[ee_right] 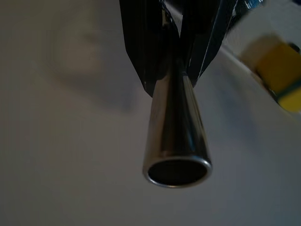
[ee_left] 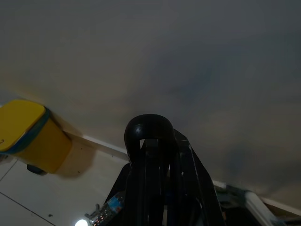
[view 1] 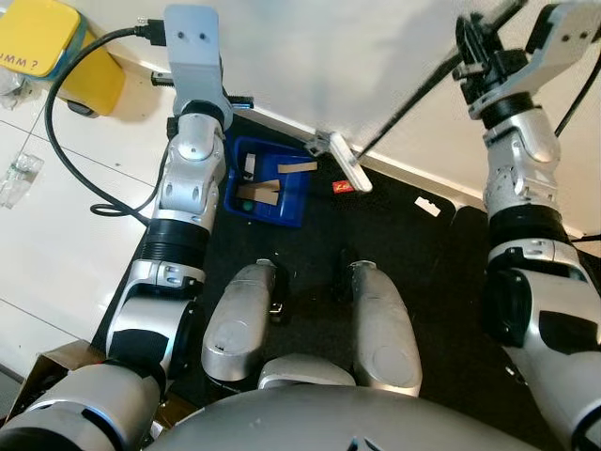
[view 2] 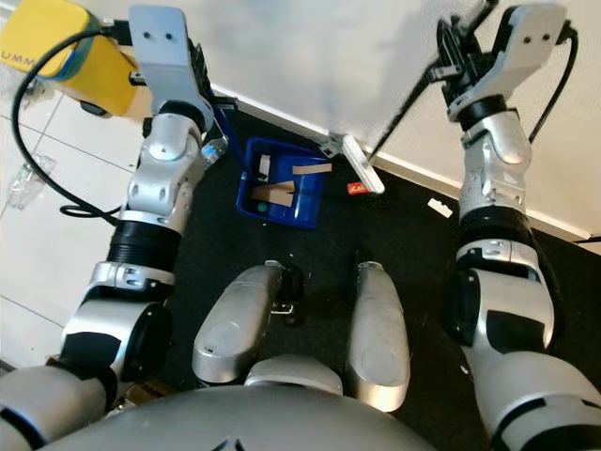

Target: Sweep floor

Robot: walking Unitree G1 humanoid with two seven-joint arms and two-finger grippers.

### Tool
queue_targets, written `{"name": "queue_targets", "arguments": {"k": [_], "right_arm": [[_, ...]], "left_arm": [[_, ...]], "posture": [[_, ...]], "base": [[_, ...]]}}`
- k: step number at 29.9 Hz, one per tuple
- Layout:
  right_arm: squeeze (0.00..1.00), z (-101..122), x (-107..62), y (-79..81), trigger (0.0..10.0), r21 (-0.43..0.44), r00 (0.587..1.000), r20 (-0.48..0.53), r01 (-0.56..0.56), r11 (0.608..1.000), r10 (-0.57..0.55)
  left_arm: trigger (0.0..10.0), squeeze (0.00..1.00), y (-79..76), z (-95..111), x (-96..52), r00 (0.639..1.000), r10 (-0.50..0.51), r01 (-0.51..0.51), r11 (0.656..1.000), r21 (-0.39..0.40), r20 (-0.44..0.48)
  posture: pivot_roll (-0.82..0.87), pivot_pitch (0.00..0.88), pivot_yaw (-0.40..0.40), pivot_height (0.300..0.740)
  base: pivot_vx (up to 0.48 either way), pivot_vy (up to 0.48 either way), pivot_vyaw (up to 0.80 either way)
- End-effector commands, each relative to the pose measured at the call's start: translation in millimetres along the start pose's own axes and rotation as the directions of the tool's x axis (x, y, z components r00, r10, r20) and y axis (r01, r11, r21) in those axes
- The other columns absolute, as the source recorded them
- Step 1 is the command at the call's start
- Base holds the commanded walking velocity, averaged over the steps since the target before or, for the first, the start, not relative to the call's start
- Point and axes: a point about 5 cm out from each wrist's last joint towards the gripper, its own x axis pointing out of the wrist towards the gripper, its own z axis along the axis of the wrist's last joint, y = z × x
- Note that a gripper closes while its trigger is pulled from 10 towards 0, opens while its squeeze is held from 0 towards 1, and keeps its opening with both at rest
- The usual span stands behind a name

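Observation:
My right gripper (ee_right: 176, 52) is raised at the upper right and shut on the broom's metal pole (ee_right: 178, 127). The black pole slants down to the white broom head (view 1: 349, 167), which rests on the black mat by the baseboard. A blue dustpan (view 1: 272, 183) with cardboard scraps in it stands on the mat left of the broom head. My left gripper (ee_left: 157, 155) is above the dustpan, shut on the black looped handle (ee_left: 148, 129). A red scrap (view 1: 343, 187) lies by the broom head, and a white scrap (view 1: 427, 207) lies further right.
A yellow bin (view 1: 56, 52) stands on the white tiles at the far left against the wall. A plastic bottle (view 2: 211, 150) lies near the dustpan. A black cable (view 1: 66, 160) loops over the tiles. A cardboard box (view 1: 47, 371) sits at my lower left.

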Motion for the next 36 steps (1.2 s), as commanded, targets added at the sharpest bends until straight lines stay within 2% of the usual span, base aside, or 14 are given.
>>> {"name": "queue_targets", "arguments": {"k": [1,6,11,17,18,19,21,23,24,28,32,34,35,36], "right_arm": [[0.00,-5.6,-10.0,-13.7,10.0,-0.025,0.996,-0.056,0.065,0.998,-0.066],[0.00,-7.8,-16.8,-20.1,10.0,-0.010,0.991,-0.110,0.071,0.997,-0.072],[0.00,-28.5,-22.1,-22.4,10.0,-0.068,0.968,-0.215,0.117,0.991,-0.129],[0.00,-44.5,-18.6,-12.2,10.0,-0.041,0.959,-0.259,0.108,0.993,-0.115],[0.00,-51.4,-14.6,-3.0,10.0,0.057,0.956,-0.278,0.115,0.992,-0.094],[0.00,-51.4,-14.6,-3.0,10.0,0.057,0.956,-0.278,0.115,0.992,-0.094],[0.00,-58.5,-10.4,8.5,10.0,0.200,0.956,-0.286,0.129,0.971,-0.068],[0.00,-60.4,-9.4,11.8,10.0,0.239,0.955,-0.290,0.134,0.962,-0.061],[0.00,-65.2,-7.3,19.7,10.0,0.319,0.951,-0.305,0.146,0.936,-0.045],[0.00,-70.7,-0.7,37.3,10.0,0.426,0.947,-0.320,0.152,0.892,-0.009],[0.00,-66.2,6.4,45.5,10.0,0.493,0.962,-0.273,0.131,0.860,0.011],[0.00,-61.2,11.8,51.2,10.0,0.551,0.974,-0.223,0.096,0.829,0.035],[0.00,-53.1,19.5,59.4,10.0,0.622,0.987,-0.147,0.038,0.782,0.069],[0.00,-53.1,19.5,59.4,10.0,0.622,0.987,-0.147,0.038,0.782,0.069]], "left_arm": [[10.0,0.00,-7.2,-23.4,-4.4,0.993,-0.023,0.023,1.000,0.001,-0.112],[10.0,0.00,-3.2,-21.6,-1.4,0.994,-0.012,0.012,1.000,0.006,-0.108],[10.0,0.00,-2.7,-20.3,-0.6,0.995,-0.009,0.010,1.000,0.007,-0.104],[10.0,0.00,-3.3,-19.3,-1.1,0.995,-0.016,0.016,1.000,0.004,-0.100],[10.0,0.00,-2.0,-18.3,-1.4,0.995,-0.017,0.017,1.000,0.006,-0.098],[10.0,0.00,-2.0,-18.3,-1.4,0.995,-0.017,0.017,1.000,0.006,-0.098],[10.0,0.00,0.2,-18.2,-2.2,0.995,-0.016,0.017,1.000,0.010,-0.098],[10.0,0.00,0.8,-18.2,-2.4,0.995,-0.015,0.016,1.000,0.011,-0.098],[10.0,0.00,2.3,-18.0,-2.9,0.995,-0.013,0.015,1.000,0.014,-0.097],[10.0,0.00,5.6,-16.4,-3.9,0.996,-0.008,0.010,1.000,0.019,-0.091],[10.0,0.00,7.3,-15.2,-5.6,0.996,-0.004,0.006,1.000,0.019,-0.086],[10.0,0.00,8.6,-15.0,-7.4,0.997,-0.002,0.004,1.000,0.018,-0.083],[10.0,0.00,10.2,-15.6,-8.9,0.996,0.000,0.001,1.000,0.018,-0.085],[10.0,0.00,10.2,-15.6,-8.9,0.996,0.000,0.001,1.000,0.018,-0.085]], "posture": [[0.28,0.235,0.050,0.740],[0.28,0.236,0.050,0.740],[0.28,0.237,0.056,0.740],[0.30,0.240,0.067,0.740],[0.31,0.242,0.074,0.740],[0.31,0.242,0.074,0.740],[0.32,0.245,0.081,0.740],[0.32,0.245,0.081,0.740],[0.33,0.246,0.084,0.740],[0.35,0.248,0.086,0.740],[0.38,0.249,0.084,0.740],[0.38,0.249,0.083,0.740],[0.39,0.249,0.082,0.740],[0.39,0.249,0.082,0.740]], "base": [[0.000,0.000,0.00],[0.000,0.000,0.00],[0.000,0.000,0.00],[0.000,0.000,0.00],[0.000,0.000,0.00],[0.000,0.000,0.00],[0.000,0.000,0.00],[0.000,0.000,0.00],[0.000,0.000,0.00],[0.000,0.000,0.00],[0.000,0.000,0.00],[0.000,0.000,0.00],[0.000,0.000,0.00],[0.000,0.000,0.00]]}}
